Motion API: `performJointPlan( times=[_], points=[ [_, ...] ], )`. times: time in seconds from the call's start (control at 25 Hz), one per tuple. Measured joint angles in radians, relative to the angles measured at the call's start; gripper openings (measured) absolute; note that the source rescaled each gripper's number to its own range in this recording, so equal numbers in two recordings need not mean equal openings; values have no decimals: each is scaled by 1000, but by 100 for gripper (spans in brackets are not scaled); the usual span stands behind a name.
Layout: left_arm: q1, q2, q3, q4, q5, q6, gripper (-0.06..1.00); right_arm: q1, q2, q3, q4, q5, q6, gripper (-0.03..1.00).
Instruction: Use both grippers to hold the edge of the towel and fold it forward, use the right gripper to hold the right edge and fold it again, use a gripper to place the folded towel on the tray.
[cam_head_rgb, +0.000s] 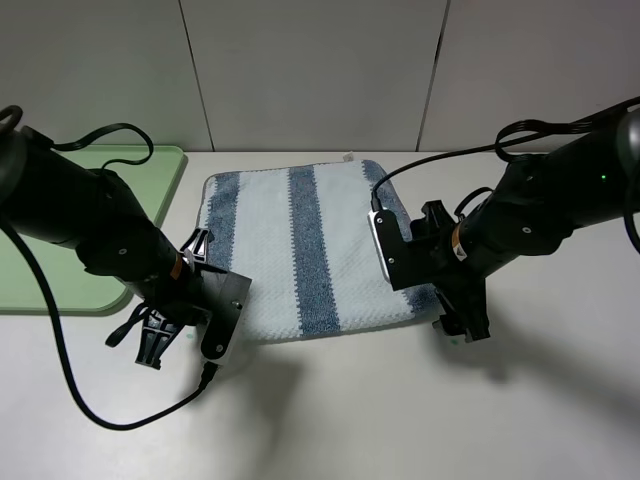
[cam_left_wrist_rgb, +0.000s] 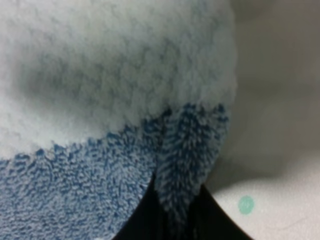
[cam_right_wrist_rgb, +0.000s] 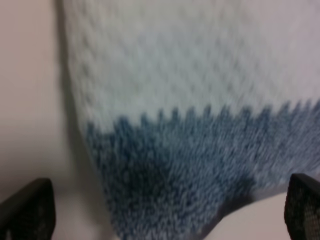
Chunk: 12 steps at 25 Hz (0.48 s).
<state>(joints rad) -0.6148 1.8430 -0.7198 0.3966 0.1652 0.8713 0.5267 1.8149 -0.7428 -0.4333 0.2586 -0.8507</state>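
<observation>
Pinching towel (cam_head_rgb: 300, 250) edge, left gripper (cam_left_wrist_rgb: 172, 222) jaws clamped; right gripper (cam_right_wrist_rgb: 170, 212) jaws wide, straddling corner.

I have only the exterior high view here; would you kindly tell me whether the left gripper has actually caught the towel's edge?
Observer: Yes. The left wrist view shows the left gripper shut on a pinched-up fold of the towel, in its blue stripe.
Operator: Thank you. And the right one?
Observer: The right gripper is wide open. Its fingertips stand either side of the blue-striped corner, which lies flat and ungripped.
</observation>
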Motion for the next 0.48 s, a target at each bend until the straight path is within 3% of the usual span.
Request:
performJointPlan(
  times=[0.48],
  points=[
    [0,0,0,1,0,0,1,-41,35,-7,-4,-43,-1,100]
  ],
)
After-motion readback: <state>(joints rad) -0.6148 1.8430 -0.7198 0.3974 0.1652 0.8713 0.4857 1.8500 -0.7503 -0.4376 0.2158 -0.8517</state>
